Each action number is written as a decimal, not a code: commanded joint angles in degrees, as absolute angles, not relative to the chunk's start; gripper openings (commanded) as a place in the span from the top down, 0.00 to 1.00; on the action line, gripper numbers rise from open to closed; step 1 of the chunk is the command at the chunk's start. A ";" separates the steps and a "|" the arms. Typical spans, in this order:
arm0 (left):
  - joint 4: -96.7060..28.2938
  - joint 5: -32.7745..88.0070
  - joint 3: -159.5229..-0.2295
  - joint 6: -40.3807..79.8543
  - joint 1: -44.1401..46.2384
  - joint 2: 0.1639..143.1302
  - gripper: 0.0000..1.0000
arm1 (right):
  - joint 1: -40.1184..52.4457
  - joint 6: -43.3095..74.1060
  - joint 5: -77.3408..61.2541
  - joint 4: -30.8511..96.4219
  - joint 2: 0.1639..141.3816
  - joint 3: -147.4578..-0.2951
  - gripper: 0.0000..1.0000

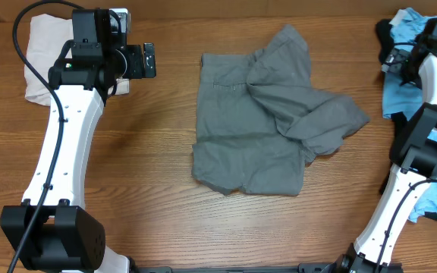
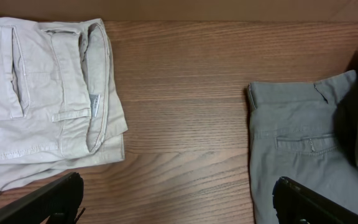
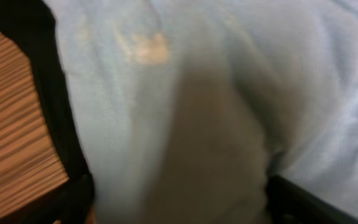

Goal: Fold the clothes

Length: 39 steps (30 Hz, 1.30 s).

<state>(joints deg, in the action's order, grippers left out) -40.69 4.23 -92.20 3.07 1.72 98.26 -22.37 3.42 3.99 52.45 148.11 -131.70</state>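
Left arm [image 1: 63,144]: white tapered links, black joint housings, blocky black base. A thin black cable [image 1: 16,34] looped off the wrist end. A small green light [image 1: 68,65] glowed there. Left gripper [image 1: 149,61] was black. Right arm [image 1: 400,201] matched: white links, black joints.

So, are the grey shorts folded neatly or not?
Not neatly folded. The grey shorts lie crumpled, one part thrown loosely across the rest, with uneven edges.
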 commanded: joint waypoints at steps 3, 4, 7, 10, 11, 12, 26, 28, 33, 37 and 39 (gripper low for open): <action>-40.42 4.12 -93.51 3.07 1.15 97.41 0.00 | -20.86 5.96 -4.47 62.17 148.99 -142.19 0.00; -40.38 4.27 -93.51 2.44 1.17 97.41 0.00 | -20.86 5.91 -4.38 65.39 148.55 -145.86 0.00; -40.36 6.96 -93.51 -0.91 1.28 97.84 0.00 | -20.64 5.72 -6.04 76.99 147.28 -158.63 0.00; -39.79 8.97 -93.51 -3.38 1.56 99.53 0.00 | -20.01 5.48 -9.37 84.64 146.67 -166.45 0.00; -39.40 9.65 -93.51 -4.43 1.91 100.82 0.00 | -19.57 5.45 -10.98 88.25 146.58 -170.01 0.00; -38.54 10.70 -93.51 -5.54 2.20 102.72 0.00 | -19.42 5.50 -12.40 90.02 146.58 -171.57 0.00; -18.98 14.28 -100.07 -6.61 12.51 126.89 0.02 | -13.04 5.52 -17.98 96.55 146.58 -173.23 0.00; -19.09 12.82 -102.35 -5.82 13.93 129.29 0.01 | -12.19 5.54 -16.86 96.60 146.58 -173.23 0.01; -19.03 8.69 -105.27 -3.66 15.90 132.92 0.01 | -11.20 5.54 -15.97 97.03 146.58 -173.23 0.01; -18.74 6.85 -105.27 -1.45 15.92 134.85 0.00 | -11.20 5.54 -15.97 97.03 146.58 -173.23 0.01; -18.70 6.85 -105.27 -1.28 16.32 135.70 0.00 | -11.20 5.52 -15.94 97.03 146.58 -173.23 0.01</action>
<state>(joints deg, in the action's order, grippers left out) -18.98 8.47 -103.57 -3.11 16.36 133.51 -10.92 5.56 -16.23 97.10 147.50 -172.22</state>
